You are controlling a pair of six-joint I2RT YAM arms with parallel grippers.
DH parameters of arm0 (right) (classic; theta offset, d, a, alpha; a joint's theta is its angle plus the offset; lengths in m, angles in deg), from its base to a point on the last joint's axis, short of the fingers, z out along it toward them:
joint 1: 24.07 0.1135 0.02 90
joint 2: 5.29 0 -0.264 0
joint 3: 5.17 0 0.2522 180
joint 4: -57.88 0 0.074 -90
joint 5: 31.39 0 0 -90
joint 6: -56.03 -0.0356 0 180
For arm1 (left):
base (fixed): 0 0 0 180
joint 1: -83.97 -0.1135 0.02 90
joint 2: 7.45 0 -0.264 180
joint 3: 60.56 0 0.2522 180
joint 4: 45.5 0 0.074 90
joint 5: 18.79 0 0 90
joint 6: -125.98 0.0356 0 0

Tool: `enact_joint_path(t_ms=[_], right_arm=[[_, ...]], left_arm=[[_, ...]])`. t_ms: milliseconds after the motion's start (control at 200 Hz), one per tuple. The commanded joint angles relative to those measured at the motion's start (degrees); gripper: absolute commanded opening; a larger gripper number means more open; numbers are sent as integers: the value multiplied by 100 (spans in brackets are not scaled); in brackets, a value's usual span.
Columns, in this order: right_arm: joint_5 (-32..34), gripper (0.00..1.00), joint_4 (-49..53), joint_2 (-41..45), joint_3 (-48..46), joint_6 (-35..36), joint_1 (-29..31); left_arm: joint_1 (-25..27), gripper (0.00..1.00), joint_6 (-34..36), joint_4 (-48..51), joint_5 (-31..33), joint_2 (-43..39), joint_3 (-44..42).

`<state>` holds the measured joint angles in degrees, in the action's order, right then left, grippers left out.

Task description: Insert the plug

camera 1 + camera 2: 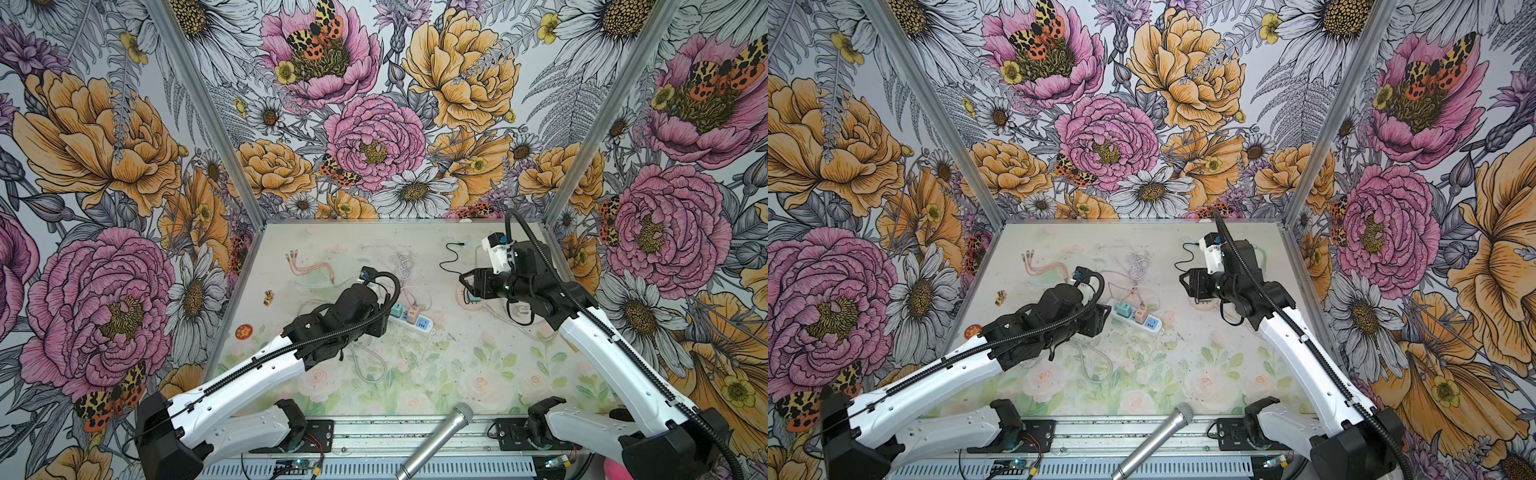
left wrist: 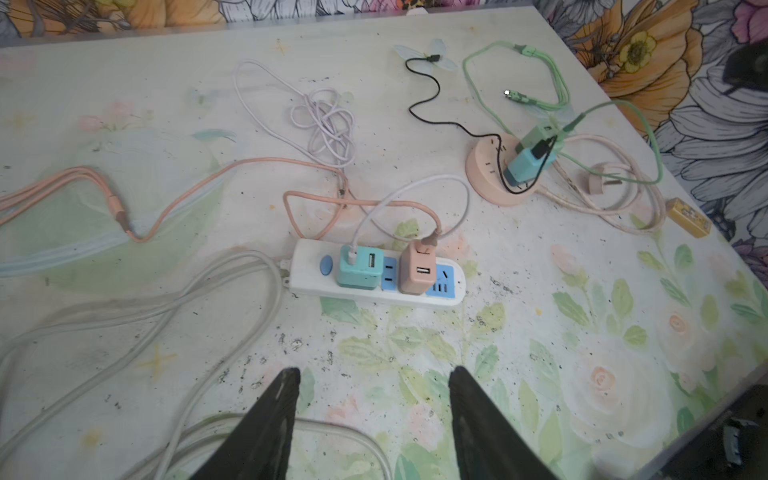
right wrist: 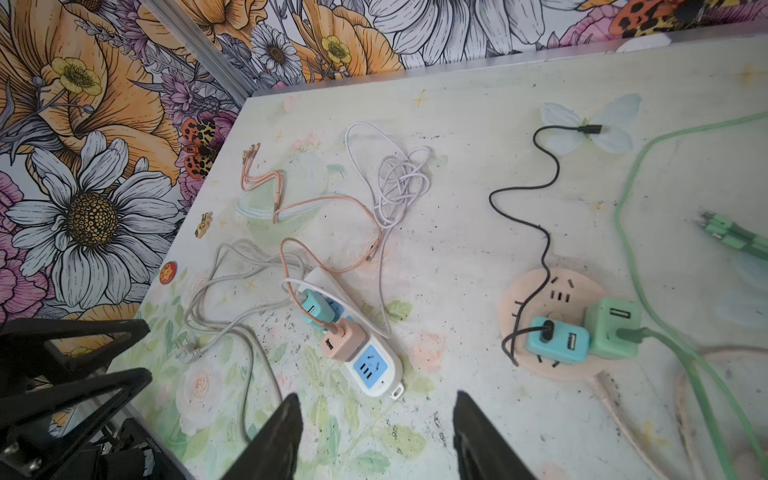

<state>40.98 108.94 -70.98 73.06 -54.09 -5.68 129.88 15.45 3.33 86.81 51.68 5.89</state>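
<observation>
The left gripper has its black fingers spread apart with nothing between them. It hangs near the long white plastic power strip, just short of its long side, and touches nothing. The right gripper is spread just as wide and is just as empty. From where I stand it sits well apart from the strip, out past the end away from the switch.

Both plugs on the strip are seated. Just beside the strip's oval blue switch, a teal cube charger plug stands upright in a socket. A pale lilac-white cable leaves its top, and the slack lies in a loose tangle behind the strip. Next along, with one blue socket face showing between them, a salmon-pink cube charger plug is pushed in too. A salmon-pink cable runs from it and trails off past the switch end. The last blue socket, at the strip's far end, is free.

Beyond that free end, clear of the strip, lies a round peach-pink socket disc. It carries a second teal cube charger with a black cable plugged into it. A mint-green cube charger sits right against it, feeding a green cable. In both top views the right gripper hangs over this disc, hiding most of it.
</observation>
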Motion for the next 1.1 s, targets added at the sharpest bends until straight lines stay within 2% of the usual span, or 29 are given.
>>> enact_joint_path(t_ms=[0, 95, 300, 365, 450, 641, 761, 816, 831, 841, 856, 926, 986, 1091], right_arm=[[-26, 61, 41, -245, 404, 252, -251], [-213, 62, 41, -506, 690, 263, -625], [-325, 63, 23, -947, 1114, 306, -1503], [-172, 64, 20, -1064, 1155, 368, -1732], [2, 65, 23, -1232, 1160, 451, -2035], [164, 68, 5, -1599, 1124, 435, -2698], [485, 70, -54, -1824, 1015, 779, -2883], [546, 71, -171, -1906, 944, 954, -2885], [583, 71, -223, -1921, 914, 971, -2881], [602, 72, -258, -1923, 889, 974, -2882], [627, 72, -319, -1929, 845, 981, -2885], [676, 74, -667, -1917, 647, 1027, -2890], [739, 75, -1164, -1842, 361, 1081, -2894], [1016, 78, -1916, -1713, -181, 1163, -2894]], left_arm=[[-713, 61, 513, 123, -147, -125, 130], [-1558, 64, 797, 142, -318, -4, 404], [-3305, 65, 1354, -292, -1336, 495, 739], [-3830, 65, 1460, -401, -1769, 731, 863], [-4309, 65, 1520, -489, -2025, 1059, 1039], [-4578, 67, 1882, -603, -2157, 1893, 1407], [-4595, 68, 2046, -1014, -2217, 2299, 1294], [-4653, 76, 2071, -1351, -2290, 2435, 1146], [-4687, 83, 2069, -1436, -2336, 2475, 1102], [-4718, 94, 2062, -1491, -2382, 2491, 1075], [-4756, 98, 2054, -1555, -2413, 2539, 1045], [-4985, 99, 1937, -1827, -2501, 2678, 919], [-5123, 99, 1836, -2118, -2336, 2702, 750], [-5217, 99, 1863, -2553, -2302, 2585, 360]])
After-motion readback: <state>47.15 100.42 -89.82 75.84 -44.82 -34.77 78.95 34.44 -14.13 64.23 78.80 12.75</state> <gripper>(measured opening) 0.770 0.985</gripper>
